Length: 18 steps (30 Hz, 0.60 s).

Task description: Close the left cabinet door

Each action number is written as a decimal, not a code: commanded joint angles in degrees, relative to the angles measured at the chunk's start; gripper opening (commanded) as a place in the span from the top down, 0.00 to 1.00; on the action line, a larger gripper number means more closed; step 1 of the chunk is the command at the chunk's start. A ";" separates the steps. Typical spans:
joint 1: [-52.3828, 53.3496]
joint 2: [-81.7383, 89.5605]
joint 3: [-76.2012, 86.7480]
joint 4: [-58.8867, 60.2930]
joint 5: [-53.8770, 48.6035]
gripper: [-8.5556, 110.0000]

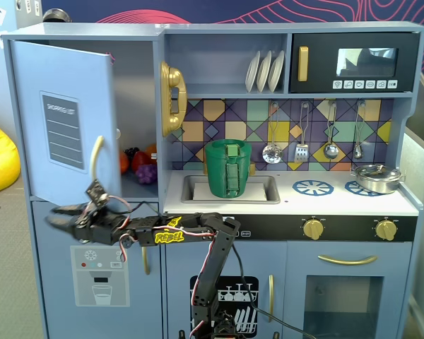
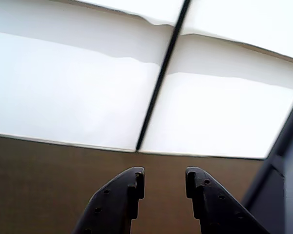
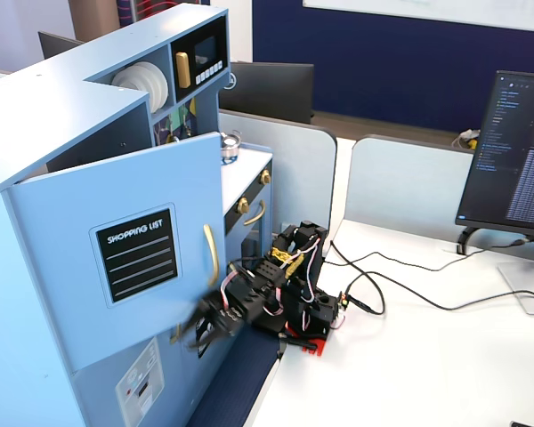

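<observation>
The left cabinet door (image 1: 63, 127) is light blue with a black "SHOPPING LIST" panel and a curved gold handle (image 1: 95, 159). It stands partly open in both fixed views (image 3: 116, 258). My gripper (image 1: 56, 215) reaches left from the black arm and sits just below the door's lower edge, under the handle. It looks blurred in both fixed views (image 3: 196, 325). In the wrist view my gripper (image 2: 164, 178) is open and empty, with a brown surface, white panels and a dark blue-grey surface beyond. The door does not show there.
The lower blue door with an ice dispenser graphic (image 1: 99, 275) is behind the arm. Toy fruit (image 1: 141, 166) lies inside the open cabinet. A gold phone (image 1: 172, 99), a green basket (image 1: 228, 168) in the sink and a microwave (image 1: 353, 63) are to the right. A monitor (image 3: 516, 160) and cables are on the desk.
</observation>
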 commanded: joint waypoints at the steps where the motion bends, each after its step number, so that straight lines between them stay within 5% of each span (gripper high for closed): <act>1: 8.96 3.69 -0.53 -3.96 2.37 0.93; 18: 24.08 0.88 -0.88 -7.47 8.96 0.93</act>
